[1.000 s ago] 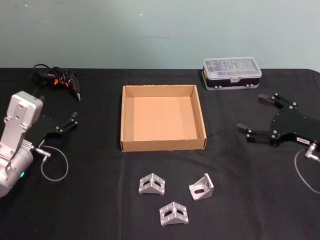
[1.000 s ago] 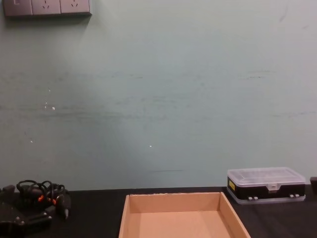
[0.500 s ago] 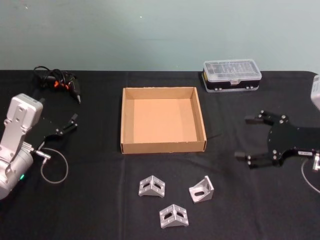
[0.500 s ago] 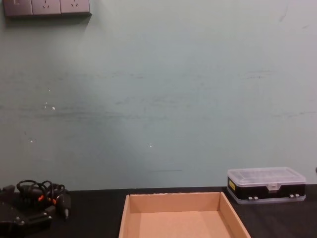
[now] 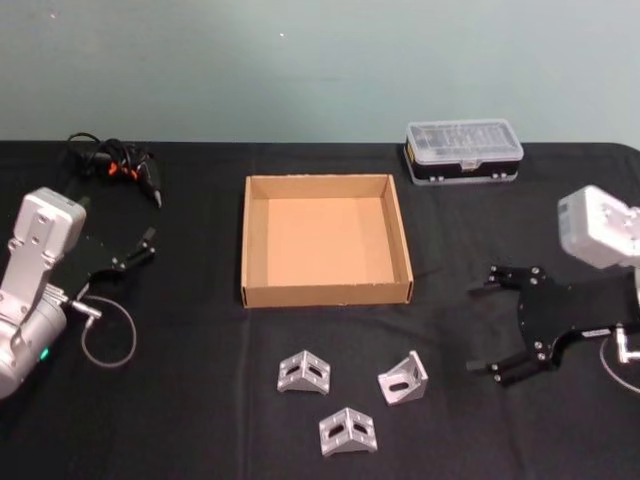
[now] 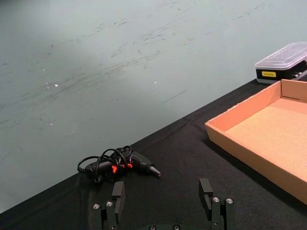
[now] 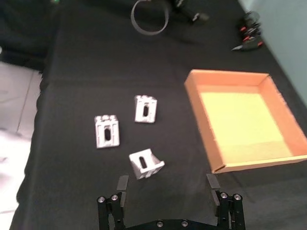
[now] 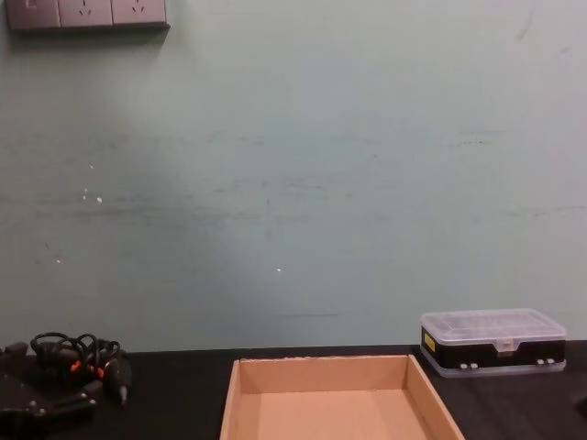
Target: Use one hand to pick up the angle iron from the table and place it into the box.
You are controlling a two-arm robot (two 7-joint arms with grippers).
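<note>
Your right gripper (image 5: 488,330) hovers spread wide, ready to straddle the nearest angle iron (image 5: 403,377) to its left, while your left gripper (image 5: 143,247) sits parked, open.

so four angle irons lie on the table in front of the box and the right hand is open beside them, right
Not four: the head view shows three angle irons on the table in front of the box. The right hand is open beside them, as you said.
</note>
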